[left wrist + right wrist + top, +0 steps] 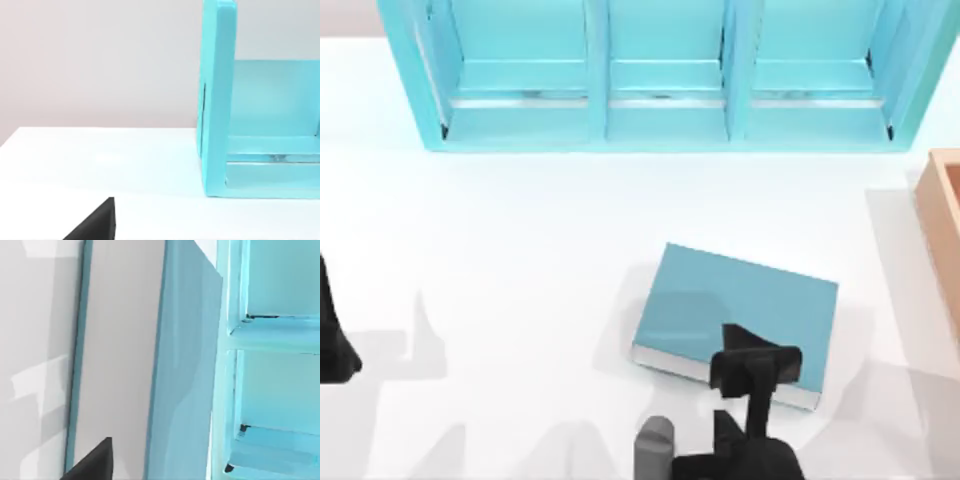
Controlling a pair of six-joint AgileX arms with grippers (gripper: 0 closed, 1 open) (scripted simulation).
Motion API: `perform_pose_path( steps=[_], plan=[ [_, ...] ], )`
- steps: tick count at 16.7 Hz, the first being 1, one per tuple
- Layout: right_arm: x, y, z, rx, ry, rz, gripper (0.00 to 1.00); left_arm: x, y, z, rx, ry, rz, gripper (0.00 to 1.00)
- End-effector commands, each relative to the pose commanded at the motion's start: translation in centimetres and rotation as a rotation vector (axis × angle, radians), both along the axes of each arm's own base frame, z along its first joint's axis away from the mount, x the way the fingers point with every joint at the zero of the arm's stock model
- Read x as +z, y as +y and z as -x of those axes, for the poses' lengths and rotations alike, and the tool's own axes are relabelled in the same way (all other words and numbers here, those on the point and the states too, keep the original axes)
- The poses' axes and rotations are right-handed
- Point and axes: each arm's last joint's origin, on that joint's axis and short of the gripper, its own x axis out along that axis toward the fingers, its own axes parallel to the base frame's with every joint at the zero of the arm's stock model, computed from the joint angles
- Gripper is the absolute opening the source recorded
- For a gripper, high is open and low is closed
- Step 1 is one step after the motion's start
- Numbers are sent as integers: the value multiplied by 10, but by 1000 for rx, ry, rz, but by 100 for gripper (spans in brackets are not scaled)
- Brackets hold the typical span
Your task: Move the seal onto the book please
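The book (740, 305) has a plain teal-blue cover and white page edges. Behind the book, the shelf unit (660, 80) is brighter turquoise. Right of the book, the box (942, 215) is light wood.

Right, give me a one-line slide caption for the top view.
Right gripper poised over the near edge of the teal book; left arm parked at the table's left, turquoise shelf unit behind.

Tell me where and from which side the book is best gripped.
Probably its white page edge, approached low from the top view's bottom, pinching cover to cover: the book lies flat, and its broad cover looks too wide to span from above.
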Motion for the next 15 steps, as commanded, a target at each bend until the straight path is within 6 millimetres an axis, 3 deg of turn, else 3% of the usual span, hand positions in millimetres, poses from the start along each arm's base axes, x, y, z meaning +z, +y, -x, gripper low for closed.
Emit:
perform_pose_path(
  steps=[6,15],
  plan=[
    [7,-10,51,13,-61,18,100,0,0,0,0,0,0,100],
    [8,-16,58,1,-92,29,100,0,0,0,0,0,0,100]
  ],
)
